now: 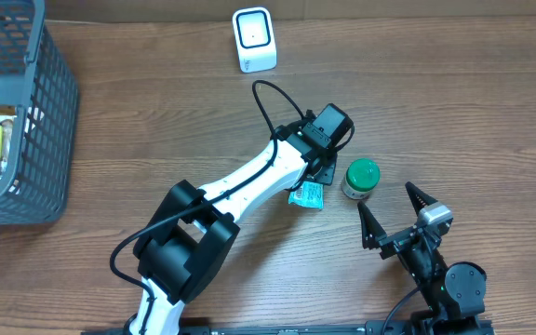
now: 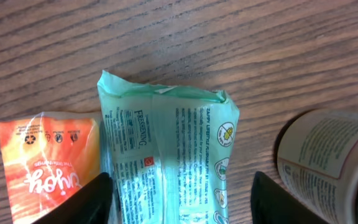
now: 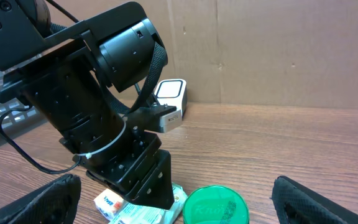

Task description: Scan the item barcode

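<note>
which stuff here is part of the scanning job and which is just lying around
In the job: pale green plastic packet, left claw straddling it, white box-shaped barcode scanner.
Lying about: orange plastic sachet, green-lidded labelled jar, grey plastic mesh basket, open right claw.

Table (image 2: 166,37): wood grain, matt. Green packet (image 2: 166,149): thin plastic film, crinkled, slight sheen. Orange packet (image 2: 48,155): glossy film. Jar (image 2: 328,162): paper-like matt label; lid (image 1: 362,173) smooth green plastic. Basket (image 1: 49,102): grey plastic mesh. Scanner (image 1: 253,39): smooth white plastic.
</note>
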Action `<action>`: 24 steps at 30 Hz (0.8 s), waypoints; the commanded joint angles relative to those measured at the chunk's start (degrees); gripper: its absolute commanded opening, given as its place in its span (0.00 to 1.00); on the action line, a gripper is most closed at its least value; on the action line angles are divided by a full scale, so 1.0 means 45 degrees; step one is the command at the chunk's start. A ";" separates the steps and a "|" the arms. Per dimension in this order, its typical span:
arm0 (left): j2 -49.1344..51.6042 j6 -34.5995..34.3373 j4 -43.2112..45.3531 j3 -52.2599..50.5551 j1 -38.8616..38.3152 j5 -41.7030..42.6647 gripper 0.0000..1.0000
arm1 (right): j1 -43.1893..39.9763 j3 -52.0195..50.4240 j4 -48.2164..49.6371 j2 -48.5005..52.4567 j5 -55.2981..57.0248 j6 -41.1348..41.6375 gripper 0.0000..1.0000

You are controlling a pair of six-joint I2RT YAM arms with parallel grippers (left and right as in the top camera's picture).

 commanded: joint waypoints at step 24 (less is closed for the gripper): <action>-0.0748 0.1404 -0.4104 0.0933 0.3594 -0.0374 0.45 | 0.0044 -0.0136 0.0068 -0.0126 0.0083 -0.0049 1.00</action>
